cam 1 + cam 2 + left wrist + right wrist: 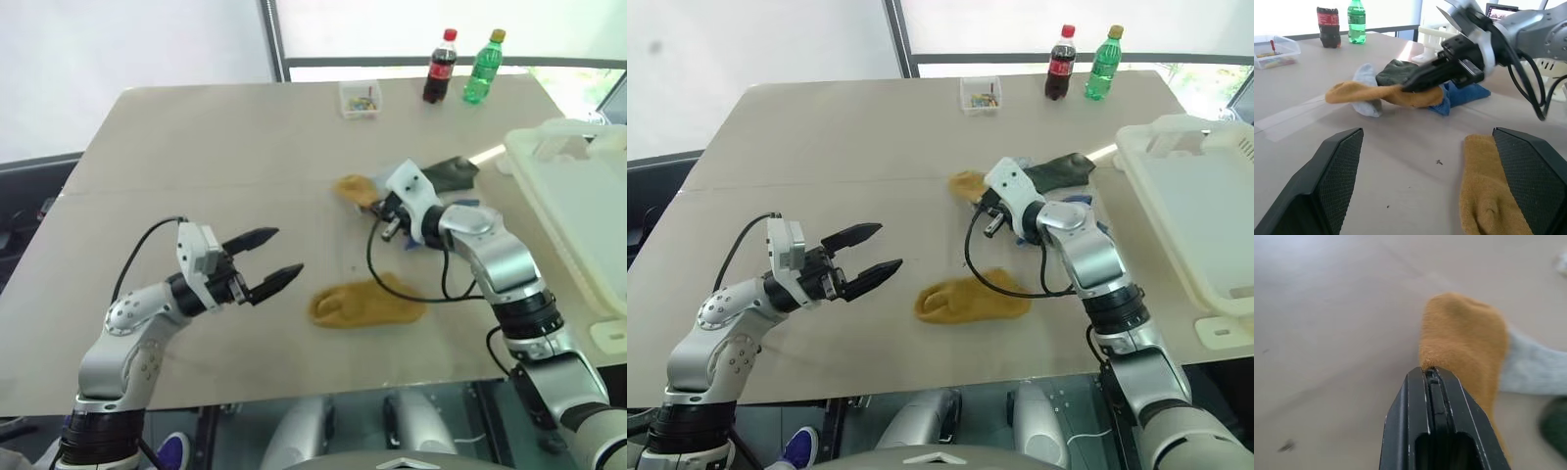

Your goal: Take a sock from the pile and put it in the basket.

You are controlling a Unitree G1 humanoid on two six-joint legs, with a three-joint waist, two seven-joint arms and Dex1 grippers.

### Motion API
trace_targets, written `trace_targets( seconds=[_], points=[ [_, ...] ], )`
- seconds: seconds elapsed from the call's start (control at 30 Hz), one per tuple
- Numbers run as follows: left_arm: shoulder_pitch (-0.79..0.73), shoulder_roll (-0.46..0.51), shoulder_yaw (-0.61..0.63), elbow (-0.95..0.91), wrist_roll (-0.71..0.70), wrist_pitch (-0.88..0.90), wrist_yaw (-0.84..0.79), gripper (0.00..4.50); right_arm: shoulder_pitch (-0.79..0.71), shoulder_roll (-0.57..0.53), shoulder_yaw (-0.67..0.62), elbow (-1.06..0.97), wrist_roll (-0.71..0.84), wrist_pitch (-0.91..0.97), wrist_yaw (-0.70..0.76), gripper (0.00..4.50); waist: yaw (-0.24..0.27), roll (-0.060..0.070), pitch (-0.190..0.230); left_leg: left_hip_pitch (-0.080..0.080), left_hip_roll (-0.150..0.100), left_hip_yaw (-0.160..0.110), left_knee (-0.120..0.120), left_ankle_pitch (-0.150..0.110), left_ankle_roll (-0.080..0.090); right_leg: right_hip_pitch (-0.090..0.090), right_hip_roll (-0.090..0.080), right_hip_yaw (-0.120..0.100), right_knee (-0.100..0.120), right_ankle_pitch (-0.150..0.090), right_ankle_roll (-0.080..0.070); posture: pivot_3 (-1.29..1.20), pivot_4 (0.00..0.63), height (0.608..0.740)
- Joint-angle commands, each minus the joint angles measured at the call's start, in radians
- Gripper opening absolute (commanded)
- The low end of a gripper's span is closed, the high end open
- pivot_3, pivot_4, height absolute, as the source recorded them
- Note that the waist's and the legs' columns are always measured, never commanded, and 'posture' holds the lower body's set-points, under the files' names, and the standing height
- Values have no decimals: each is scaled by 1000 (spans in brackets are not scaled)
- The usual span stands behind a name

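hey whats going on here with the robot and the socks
The right gripper is shut on a mustard sock at the pile on the table. The left gripper hangs open above the table. Another mustard sock lies apart. The basket on the robot's right waits.

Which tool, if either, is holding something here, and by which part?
The right tool pinches a mustard-yellow sock by its edge, at the pile. The left tool holds nothing.

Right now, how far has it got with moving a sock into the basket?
Done: the right tool has shut on a mustard sock at the pile. In hand: that sock, barely clear of the table. Left: carrying it to the basket and dropping it in.
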Motion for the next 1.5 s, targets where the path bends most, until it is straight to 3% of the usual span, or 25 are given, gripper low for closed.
trace_targets(
  seconds=[0.03,0.3,0.5,0.63,0.8,1.07,1.17,1.3,1.5],
  points=[
    [-7,1,30,5,-19,-8,-5,4500,40,-30,53,-127,44,-34,94,15,-1,0,0,0,0,0,0,0,0,0,0,0,0,0,0,0,150,740],
    [-5,21,45,36,-27,5,-30,4500,101,-134,167,-102,-32,-310,219,15,1,0,0,1,0,0,1,0,0,0,0,-1,0,0,0,0,150,740],
    [-1,42,31,59,-16,13,-72,4500,82,-84,141,19,-53,-429,174,15,-1,0,0,1,0,0,1,0,0,0,0,0,1,0,0,0,150,740],
    [-16,53,9,81,8,16,-88,4500,79,-110,132,45,-36,-462,240,15,4,0,0,1,0,0,1,0,0,0,0,-1,0,0,0,0,150,740],
    [-62,51,-13,149,62,-13,-81,4500,127,-147,55,-76,25,-391,240,2350,13,0,0,0,0,-1,1,0,0,0,0,-1,0,0,0,0,150,740],
    [-149,-11,-75,259,152,10,8,4500,157,-142,-107,-218,197,-80,166,2350,22,0,0,0,0,-1,1,0,0,1,0,-1,0,0,0,0,150,740],
    [-180,-37,-117,297,205,-3,43,4500,151,-125,-98,-156,138,-68,84,2350,24,0,0,0,0,-1,1,0,0,0,0,-1,0,0,0,0,150,740],
    [-195,-68,-123,274,187,11,44,4500,229,-205,-57,-241,167,-124,201,2350,27,-1,0,0,0,-1,1,0,0,0,0,-1,0,0,0,0,150,740],
    [-189,-54,-119,273,186,18,25,4500,291,-269,-15,-294,148,-192,247,2350,20,-1,0,0,0,-1,1,0,0,1,0,-1,0,0,0,0,150,740]
  ],
)
